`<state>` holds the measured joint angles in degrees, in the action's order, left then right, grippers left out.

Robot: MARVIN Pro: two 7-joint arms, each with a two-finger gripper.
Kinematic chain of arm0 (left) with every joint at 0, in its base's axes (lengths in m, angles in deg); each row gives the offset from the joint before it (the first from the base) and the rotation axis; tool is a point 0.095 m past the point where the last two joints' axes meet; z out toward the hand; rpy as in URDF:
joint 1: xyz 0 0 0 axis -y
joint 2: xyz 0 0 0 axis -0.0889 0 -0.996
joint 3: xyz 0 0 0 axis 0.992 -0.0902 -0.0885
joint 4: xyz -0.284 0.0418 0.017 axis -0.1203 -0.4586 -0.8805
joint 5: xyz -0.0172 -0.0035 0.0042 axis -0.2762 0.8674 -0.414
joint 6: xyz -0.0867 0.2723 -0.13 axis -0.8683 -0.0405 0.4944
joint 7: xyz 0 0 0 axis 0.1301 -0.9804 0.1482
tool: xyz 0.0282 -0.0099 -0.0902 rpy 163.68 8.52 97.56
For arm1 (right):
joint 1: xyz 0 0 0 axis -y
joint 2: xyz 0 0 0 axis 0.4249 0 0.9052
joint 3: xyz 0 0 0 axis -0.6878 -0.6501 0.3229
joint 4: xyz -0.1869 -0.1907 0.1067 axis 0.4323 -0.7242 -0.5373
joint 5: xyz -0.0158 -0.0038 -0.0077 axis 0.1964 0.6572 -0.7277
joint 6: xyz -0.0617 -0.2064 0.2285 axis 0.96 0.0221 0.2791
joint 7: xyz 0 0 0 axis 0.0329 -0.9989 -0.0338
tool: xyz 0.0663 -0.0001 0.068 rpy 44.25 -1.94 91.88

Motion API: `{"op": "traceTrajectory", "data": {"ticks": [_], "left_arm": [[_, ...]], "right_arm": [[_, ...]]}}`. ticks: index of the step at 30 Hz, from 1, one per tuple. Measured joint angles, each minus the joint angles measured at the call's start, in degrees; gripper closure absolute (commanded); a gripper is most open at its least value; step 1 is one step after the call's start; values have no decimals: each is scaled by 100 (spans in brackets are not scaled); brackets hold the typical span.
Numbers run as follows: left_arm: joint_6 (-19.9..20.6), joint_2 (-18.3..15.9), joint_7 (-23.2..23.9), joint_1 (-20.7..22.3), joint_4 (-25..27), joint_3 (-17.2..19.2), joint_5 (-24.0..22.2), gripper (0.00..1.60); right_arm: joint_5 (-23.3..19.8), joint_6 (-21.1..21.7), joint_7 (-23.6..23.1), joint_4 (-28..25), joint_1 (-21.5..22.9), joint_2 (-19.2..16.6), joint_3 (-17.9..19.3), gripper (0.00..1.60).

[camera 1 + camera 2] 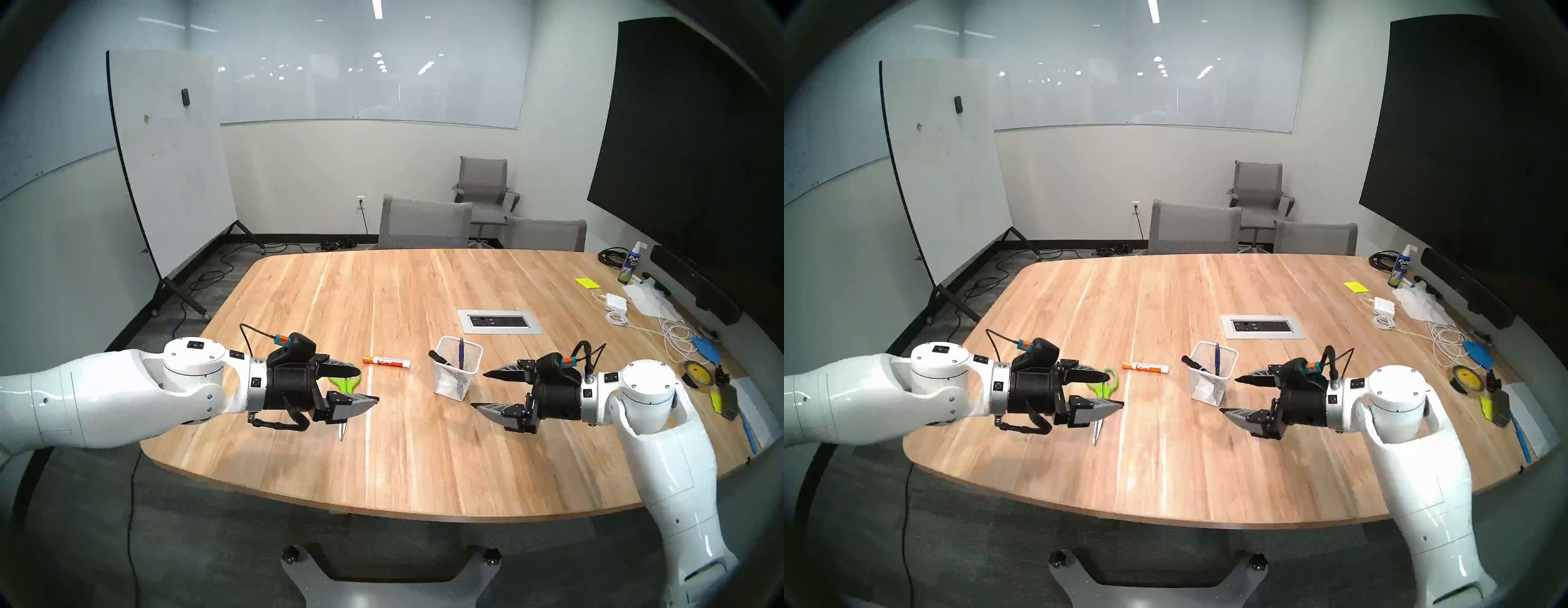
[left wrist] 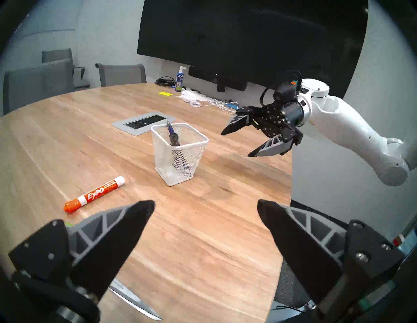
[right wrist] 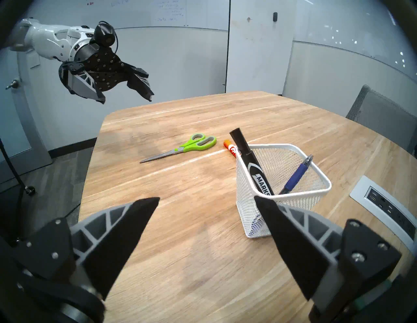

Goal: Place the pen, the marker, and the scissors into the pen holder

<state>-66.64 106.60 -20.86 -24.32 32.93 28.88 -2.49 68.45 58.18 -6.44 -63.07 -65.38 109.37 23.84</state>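
Pen [image 3: 295,174] and black marker [image 3: 252,162] already in pen holder [image 3: 284,147]; scissors [image 3: 180,150] flat on surface at holder's 9 o'clock under left end effector [image 1: 362,388]; both it and right end effector [image 1: 479,390] spread, empty; next: descend, grasp scissors.

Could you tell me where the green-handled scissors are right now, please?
The lime-green-handled scissors lie flat on the wooden table, on the robot's left, beneath the open left gripper, just left of the orange marker.

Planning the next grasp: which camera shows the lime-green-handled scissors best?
Right wrist: the lime-green-handled scissors lie whole and unblocked on the wooden table. Both head views have the left gripper covering them; left wrist shows only blades.
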Motion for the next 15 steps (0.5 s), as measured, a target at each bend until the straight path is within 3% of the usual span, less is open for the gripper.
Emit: {"op": "traceTrajectory", "data": {"ticks": [15], "left_arm": [[893, 264, -650, 123, -32, 13, -176, 0]], "right_arm": [[2, 0, -3, -1, 0, 2, 2, 0]]}}
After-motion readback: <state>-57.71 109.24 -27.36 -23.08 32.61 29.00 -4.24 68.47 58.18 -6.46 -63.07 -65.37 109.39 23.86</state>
